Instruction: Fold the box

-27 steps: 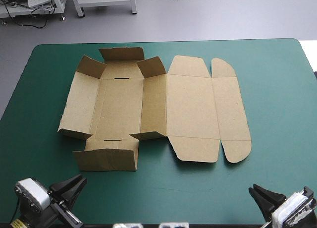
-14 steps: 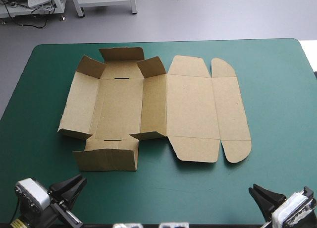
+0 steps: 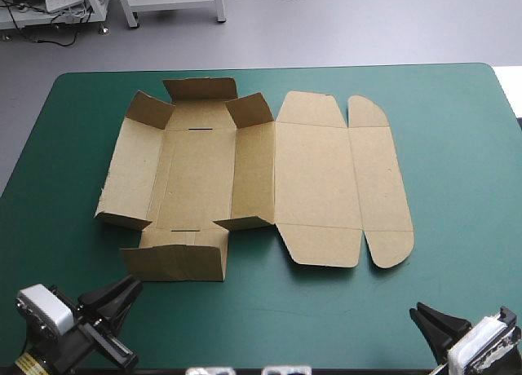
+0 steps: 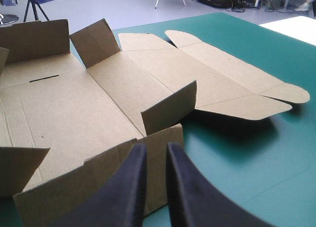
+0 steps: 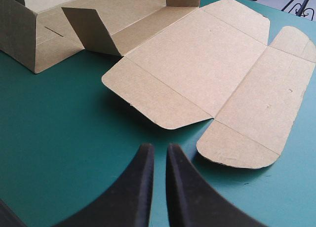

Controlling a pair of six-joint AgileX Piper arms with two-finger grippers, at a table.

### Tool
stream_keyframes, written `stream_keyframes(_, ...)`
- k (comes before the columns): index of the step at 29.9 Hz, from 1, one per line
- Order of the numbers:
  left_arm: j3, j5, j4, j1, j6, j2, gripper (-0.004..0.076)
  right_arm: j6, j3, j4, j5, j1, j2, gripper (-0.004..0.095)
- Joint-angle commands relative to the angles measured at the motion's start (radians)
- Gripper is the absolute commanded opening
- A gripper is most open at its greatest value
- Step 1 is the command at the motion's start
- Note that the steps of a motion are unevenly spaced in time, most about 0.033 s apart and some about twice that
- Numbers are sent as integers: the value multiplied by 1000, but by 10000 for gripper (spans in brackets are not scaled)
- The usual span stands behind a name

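The brown box [image 3: 310, 179] lies unfolded on the teal-green cover, toward the table's left and middle. Its left part has side walls and corner tabs partly raised. The near end flap [image 3: 173, 262] stands tilted up, and the lid panels lie flat on the right. My left gripper [image 3: 114, 295] is slightly open and holds nothing near the front left edge. In the left wrist view, the left gripper [image 4: 154, 147] points at the near end flap [image 4: 98, 172] just ahead. My right gripper [image 3: 428, 319] is slightly open near the front right edge. The right gripper [image 5: 159, 147] sits short of the lid's rounded tab [image 5: 237, 143].
Bare teal-green cover [image 3: 457, 163] stretches from the box's right side to the table's right edge. A strip of cover [image 3: 277, 318] runs along the front between the two grippers. The far edge lies just beyond the box's back flap.
The left arm has shifted slightly to the left near the front edge. The box and the right arm have not moved.
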Motion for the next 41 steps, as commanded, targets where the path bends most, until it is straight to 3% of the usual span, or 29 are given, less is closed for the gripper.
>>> stream_keyframes(1, -86, -95, -21, 2, -12, 80, 101, 0, -22, 10, -74, -7, 14, 83)
stream_keyframes(15, -526, -95, 202, 3, -18, 666, 101, 16, -22, 5, -119, -7, 20, 83)
stream_keyframes(23, -780, -84, 403, 26, -153, 965, 101, 104, -22, -65, -123, -7, 20, 83)
stream_keyframes(37, -852, -70, 383, 494, -139, 1110, 100, 177, -22, -123, -123, -7, 20, 83)
stream_keyframes(41, -852, -70, 322, 613, -122, 1149, 53, 182, -22, -128, -123, -7, 20, 83)
